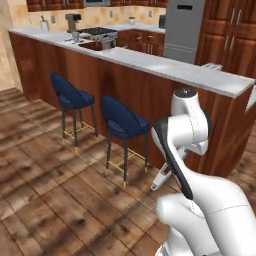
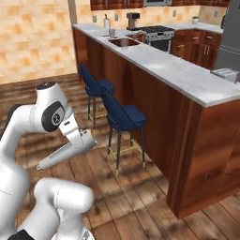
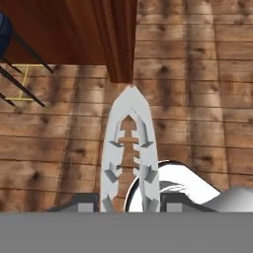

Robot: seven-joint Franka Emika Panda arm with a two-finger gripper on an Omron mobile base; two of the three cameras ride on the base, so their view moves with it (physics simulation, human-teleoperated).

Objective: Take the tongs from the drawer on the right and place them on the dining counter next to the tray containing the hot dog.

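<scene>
Arm folded low over the wood floor (image 1: 55,200), elbow high, wrist angled downward. Gripper (image 3: 129,206) clamped on the tongs (image 3: 129,148); in the hand view they point toward the corner of the dining counter (image 3: 116,44). From the base views the tongs hang just beside the arm, clear of the floor. Left of the arm: two blue stools (image 1: 122,122) against the surface's wood front. Marble top runs back toward the stove (image 1: 100,34).

Dark wood plank floor (image 1: 60,200) spreads everywhere. Two navy stools (image 1: 122,122) on thin dark legs stand at ten o'clock, with reddish-brown cabinets (image 1: 227,35) and a grey refrigerator (image 1: 182,27) at twelve. A tan tiled wall (image 2: 33,42) closes the left side.
</scene>
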